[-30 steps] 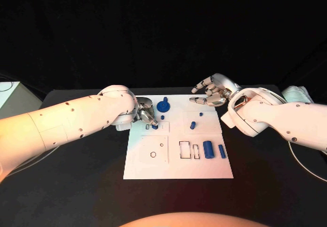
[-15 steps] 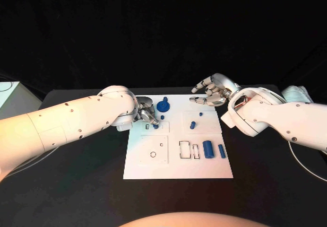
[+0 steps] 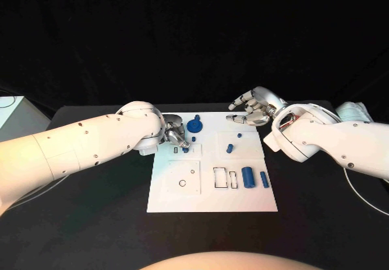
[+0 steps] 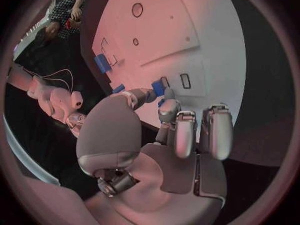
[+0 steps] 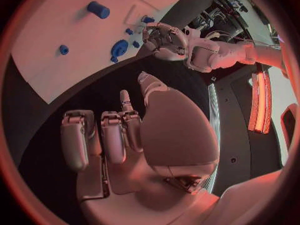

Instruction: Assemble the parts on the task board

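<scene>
On the black bench [image 3: 89,202] the white task board [image 3: 212,194] lies in the middle, its long side running from near to far.

The left hand [image 3: 175,138] sits over the board's far left corner. In the left wrist view its fingers [image 4: 185,135] curl in toward the thumb, and a small blue part [image 4: 158,88] sits at their tips, pinched between thumb and fingers just above the board by a small rectangular slot [image 4: 185,80]. In the head view that part [image 3: 184,150] shows just below the hand, beside the slot outline.

Just right of the left hand, at the far edge, stands a round blue gear-like part [image 3: 194,126] with a small blue piece at its far edge. Nearer, on the left half, an oval outline [image 3: 184,183] is drawn inside a raised square.

Toward the middle, a short blue peg [image 3: 229,149] stands on the board, with a smaller blue piece [image 3: 240,135] a little farther off. Nearer lie two rectangular outlines [image 3: 220,178], then a thick blue cylinder [image 3: 248,178] and, just beside it on the right, a thinner blue rod [image 3: 263,179].

The right hand [image 3: 253,110] hangs above the board's far right corner, apart from the parts. Its fingers [image 5: 112,135] are loosely bent and apart, holding nothing.
</scene>
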Available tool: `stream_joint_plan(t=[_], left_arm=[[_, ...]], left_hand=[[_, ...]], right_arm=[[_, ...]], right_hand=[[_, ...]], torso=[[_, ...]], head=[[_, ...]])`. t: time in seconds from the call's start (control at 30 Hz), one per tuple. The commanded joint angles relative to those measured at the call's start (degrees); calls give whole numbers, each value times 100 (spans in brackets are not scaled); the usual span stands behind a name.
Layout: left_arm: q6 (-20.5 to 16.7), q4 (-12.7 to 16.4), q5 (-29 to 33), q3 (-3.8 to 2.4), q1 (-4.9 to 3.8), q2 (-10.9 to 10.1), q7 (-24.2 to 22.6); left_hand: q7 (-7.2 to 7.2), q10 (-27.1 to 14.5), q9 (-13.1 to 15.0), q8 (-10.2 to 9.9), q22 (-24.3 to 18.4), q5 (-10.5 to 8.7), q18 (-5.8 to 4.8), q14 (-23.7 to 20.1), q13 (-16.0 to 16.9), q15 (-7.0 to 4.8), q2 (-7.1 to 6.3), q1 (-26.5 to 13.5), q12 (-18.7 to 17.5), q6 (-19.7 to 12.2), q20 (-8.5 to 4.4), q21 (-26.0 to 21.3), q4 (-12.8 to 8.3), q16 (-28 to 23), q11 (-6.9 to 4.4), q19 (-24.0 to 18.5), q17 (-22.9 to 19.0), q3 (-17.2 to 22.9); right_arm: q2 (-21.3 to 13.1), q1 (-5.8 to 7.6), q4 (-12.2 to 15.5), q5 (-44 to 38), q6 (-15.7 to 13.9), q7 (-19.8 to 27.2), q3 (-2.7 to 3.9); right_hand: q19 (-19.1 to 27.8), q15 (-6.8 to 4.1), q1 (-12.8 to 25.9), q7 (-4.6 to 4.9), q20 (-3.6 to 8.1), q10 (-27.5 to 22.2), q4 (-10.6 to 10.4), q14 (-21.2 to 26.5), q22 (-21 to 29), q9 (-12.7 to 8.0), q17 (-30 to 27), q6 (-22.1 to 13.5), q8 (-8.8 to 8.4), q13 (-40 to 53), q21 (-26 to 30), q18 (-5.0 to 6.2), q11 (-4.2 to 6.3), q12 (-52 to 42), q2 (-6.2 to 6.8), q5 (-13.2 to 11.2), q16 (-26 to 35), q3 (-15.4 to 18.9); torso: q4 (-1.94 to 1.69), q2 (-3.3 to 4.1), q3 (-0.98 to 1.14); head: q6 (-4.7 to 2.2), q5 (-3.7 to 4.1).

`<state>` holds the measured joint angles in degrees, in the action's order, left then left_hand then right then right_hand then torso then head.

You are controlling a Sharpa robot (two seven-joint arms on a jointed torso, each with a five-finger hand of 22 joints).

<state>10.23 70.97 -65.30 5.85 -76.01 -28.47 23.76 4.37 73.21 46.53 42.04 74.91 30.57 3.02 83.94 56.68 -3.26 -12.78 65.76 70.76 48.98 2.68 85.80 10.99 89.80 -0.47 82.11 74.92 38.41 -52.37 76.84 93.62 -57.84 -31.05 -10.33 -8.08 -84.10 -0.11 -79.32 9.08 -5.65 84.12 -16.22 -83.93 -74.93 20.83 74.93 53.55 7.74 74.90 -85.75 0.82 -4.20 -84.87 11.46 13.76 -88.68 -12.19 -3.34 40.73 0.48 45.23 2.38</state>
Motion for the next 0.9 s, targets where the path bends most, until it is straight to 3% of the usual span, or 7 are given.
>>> stream_joint_plan(t=[0.03,0.9], left_arm=[[17,21,-275,-1,2,9,-79],[3,-18,-603,21,66,85,-122]], left_hand=[[-32,4,89,29,417,17,-48,606,-10,-27,22,48,7,59,8,31,-1164,20,13,35,1508,1118],[-32,-1,90,25,411,16,-47,606,-21,-27,20,51,-1,62,8,29,-1166,20,13,31,1508,1118]], right_arm=[[-1,-3,1,-15,59,22,3],[-6,-4,-1,-15,74,22,3]], right_hand=[[-369,14,35,1,-29,132,-18,-510,-1186,6,1106,-29,36,1083,25,35,-11,18,4,34,21,4],[-369,14,35,1,-29,132,-18,-510,-1186,6,1106,-29,36,1083,25,35,-11,18,4,34,21,4]], torso=[[3,0,4],[7,6,6]], head=[[1,1],[18,11]])
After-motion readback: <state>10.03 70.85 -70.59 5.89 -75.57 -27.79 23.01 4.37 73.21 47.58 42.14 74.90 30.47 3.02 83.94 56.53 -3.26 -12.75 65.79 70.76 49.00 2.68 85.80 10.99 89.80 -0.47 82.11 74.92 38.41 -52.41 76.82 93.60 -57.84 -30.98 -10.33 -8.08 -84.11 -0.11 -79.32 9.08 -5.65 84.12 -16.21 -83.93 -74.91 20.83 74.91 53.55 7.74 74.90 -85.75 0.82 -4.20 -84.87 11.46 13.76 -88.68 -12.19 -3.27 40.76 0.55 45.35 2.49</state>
